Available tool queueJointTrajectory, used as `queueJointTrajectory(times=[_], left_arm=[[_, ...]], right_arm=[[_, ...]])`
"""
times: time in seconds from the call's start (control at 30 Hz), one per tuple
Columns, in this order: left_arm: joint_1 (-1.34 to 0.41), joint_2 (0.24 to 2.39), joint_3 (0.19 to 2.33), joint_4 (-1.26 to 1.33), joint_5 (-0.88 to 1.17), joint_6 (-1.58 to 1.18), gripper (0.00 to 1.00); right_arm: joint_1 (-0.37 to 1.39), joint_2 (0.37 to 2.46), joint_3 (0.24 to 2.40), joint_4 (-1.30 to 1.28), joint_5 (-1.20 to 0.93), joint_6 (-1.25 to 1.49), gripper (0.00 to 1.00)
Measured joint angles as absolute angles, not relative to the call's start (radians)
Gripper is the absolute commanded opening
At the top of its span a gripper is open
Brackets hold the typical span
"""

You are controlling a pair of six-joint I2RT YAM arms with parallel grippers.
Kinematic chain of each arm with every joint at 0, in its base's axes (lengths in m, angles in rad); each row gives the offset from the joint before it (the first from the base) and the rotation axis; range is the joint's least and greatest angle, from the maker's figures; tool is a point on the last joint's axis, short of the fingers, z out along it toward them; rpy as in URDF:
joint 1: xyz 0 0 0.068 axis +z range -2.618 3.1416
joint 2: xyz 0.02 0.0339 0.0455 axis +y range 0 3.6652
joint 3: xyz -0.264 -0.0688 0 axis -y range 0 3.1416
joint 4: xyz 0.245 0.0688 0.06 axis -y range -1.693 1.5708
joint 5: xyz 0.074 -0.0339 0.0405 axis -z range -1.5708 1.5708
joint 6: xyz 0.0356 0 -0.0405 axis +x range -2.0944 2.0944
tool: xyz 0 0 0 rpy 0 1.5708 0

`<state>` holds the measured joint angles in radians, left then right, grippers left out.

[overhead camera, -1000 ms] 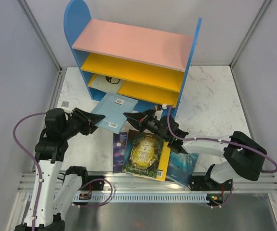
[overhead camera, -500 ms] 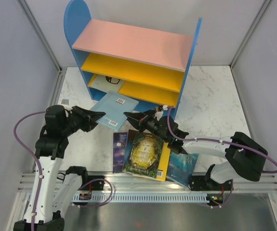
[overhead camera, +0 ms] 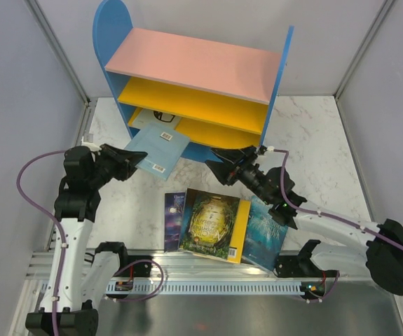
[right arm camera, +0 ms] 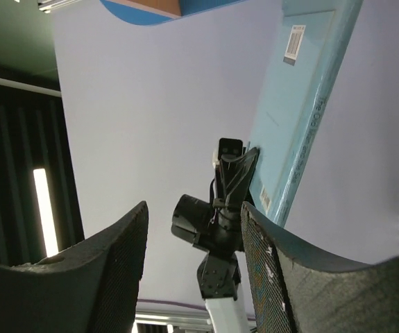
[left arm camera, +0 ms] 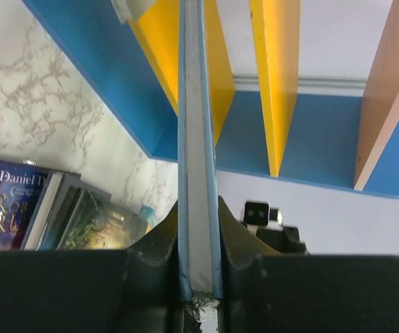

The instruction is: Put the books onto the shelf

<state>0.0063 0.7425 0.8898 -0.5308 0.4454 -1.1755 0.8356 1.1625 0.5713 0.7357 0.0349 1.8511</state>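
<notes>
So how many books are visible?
6. A light blue book in the left gripper; a pale book inside the shelf, lowest level; purple, green, yellow and teal ones piled in front. Others may hide underneath.

The shelf (overhead camera: 110,42) stands at the far middle of the tabletop (overhead camera: 313,154). One book (overhead camera: 148,120) lies in its lowest compartment, on the left side. Just before that opening a second book (overhead camera: 155,148) sits in the jaws of the left gripper (overhead camera: 134,163). The right gripper (overhead camera: 219,162) is to its right, apart from it. The remaining books (overhead camera: 212,224) lie stacked near the front edge, between the arms
</notes>
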Motion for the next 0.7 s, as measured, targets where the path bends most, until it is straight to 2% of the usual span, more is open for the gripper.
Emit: queueJointTrajectory(times=[0.2,0.4,0.7], left_arm=[[0.078,0.757,0.805,-0.361,0.463,-1.187,0.02],[0.084,0.790,0.679,-0.147,0.473,-1.254,0.02],[0.084,1.049,0.636,0.162,0.476,-1.336,0.02]], right_arm=[[0.776,0.962,0.449,0.658,0.016,1.843,0.61],[0.707,0.847,0.400,0.568,-0.021,1.834,0.61],[0.665,0.815,0.395,0.513,-0.087,1.831,0.58]])
